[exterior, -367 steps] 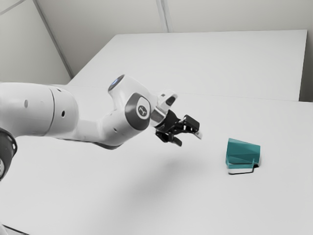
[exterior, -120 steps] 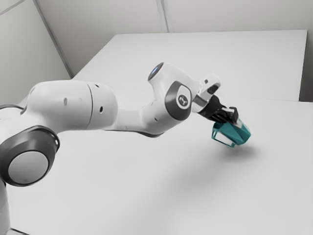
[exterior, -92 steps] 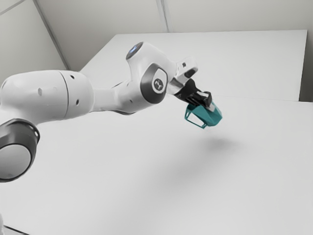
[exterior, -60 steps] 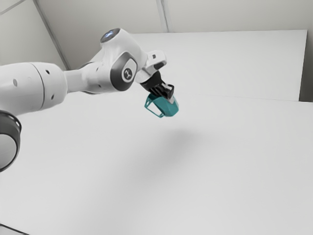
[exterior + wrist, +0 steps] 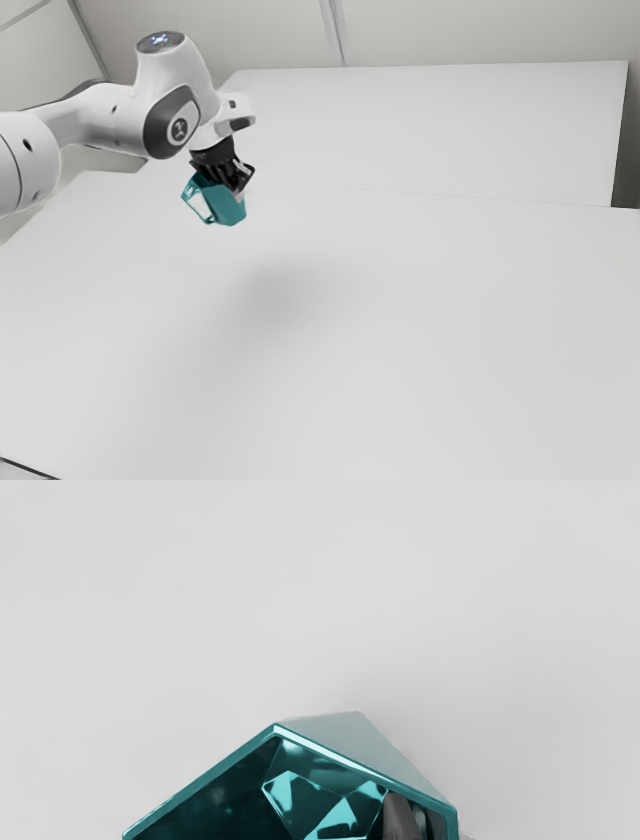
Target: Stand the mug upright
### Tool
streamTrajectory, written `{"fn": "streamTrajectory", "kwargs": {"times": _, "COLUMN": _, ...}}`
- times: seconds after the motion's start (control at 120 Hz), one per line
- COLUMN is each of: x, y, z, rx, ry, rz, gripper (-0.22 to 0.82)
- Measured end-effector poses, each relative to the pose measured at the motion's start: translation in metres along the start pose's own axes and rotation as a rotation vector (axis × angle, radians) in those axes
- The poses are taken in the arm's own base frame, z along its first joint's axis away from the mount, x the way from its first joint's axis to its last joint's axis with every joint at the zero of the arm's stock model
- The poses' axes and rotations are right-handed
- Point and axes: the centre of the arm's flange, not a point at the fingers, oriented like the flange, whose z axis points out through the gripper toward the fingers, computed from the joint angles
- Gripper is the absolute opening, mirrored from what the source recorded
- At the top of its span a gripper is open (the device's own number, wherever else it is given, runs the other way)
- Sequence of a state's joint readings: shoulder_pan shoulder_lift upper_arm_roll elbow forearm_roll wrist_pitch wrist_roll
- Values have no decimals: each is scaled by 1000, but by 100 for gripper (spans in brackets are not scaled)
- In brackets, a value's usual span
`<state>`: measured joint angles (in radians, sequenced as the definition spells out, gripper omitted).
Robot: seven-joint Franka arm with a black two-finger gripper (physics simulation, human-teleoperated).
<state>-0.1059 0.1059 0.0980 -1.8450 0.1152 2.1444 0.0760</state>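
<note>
Exterior view: the teal mug (image 5: 227,208) hangs tilted above the table (image 5: 420,340), toward the exterior view's left, its handle (image 5: 194,209) facing left. The gripper (image 5: 238,187) is clamped on its wall, one finger (image 5: 400,817) inside; the white arm (image 5: 110,118) reaches in from the left.

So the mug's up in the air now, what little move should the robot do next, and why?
I'd probably ease the mug straight down toward the table, levelling it on the way. The tool holds it above its shadow, its opening faces the tool, and it looks a bit tilted.
</note>
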Motion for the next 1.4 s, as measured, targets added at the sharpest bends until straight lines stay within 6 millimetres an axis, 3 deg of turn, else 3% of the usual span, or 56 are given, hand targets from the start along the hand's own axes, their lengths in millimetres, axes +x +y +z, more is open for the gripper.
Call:
{"fn": "streamTrajectory", "kwargs": {"times": 0.1, "x": -3, "y": -14, "z": 13, "rx": 21, "ry": -47, "rz": -17, "gripper": -17}}
{"fn": "streamTrajectory", "kwargs": {"times": 0.25, "x": -2, "y": -25, "z": 52, "rx": 10, "ry": -111, "rz": -47, "gripper": -18}}
{"fn": "streamTrajectory", "kwargs": {"times": 0.375, "x": 0, "y": -20, "z": 88, "rx": -27, "ry": -144, "rz": -64, "gripper": -18}}
{"fn": "streamTrajectory", "kwargs": {"times": 0.517, "x": 0, "y": -16, "z": 114, "rx": -52, "ry": -161, "rz": -75, "gripper": -18}}
{"fn": "streamTrajectory", "kwargs": {"times": 0.808, "x": -2, "y": -15, "z": 145, "rx": -66, "ry": -192, "rz": -85, "gripper": -18}}
{"fn": "streamTrajectory", "kwargs": {"times": 1.142, "x": -4, "y": -13, "z": 157, "rx": -77, "ry": -206, "rz": -93, "gripper": -18}}
{"fn": "streamTrajectory", "kwargs": {"times": 1.292, "x": -4, "y": -11, "z": 153, "rx": -78, "ry": -201, "rz": -88, "gripper": 13}}
{"fn": "streamTrajectory", "kwargs": {"times": 1.4, "x": 0, "y": -7, "z": 133, "rx": -60, "ry": -172, "rz": -60, "gripper": 32}}
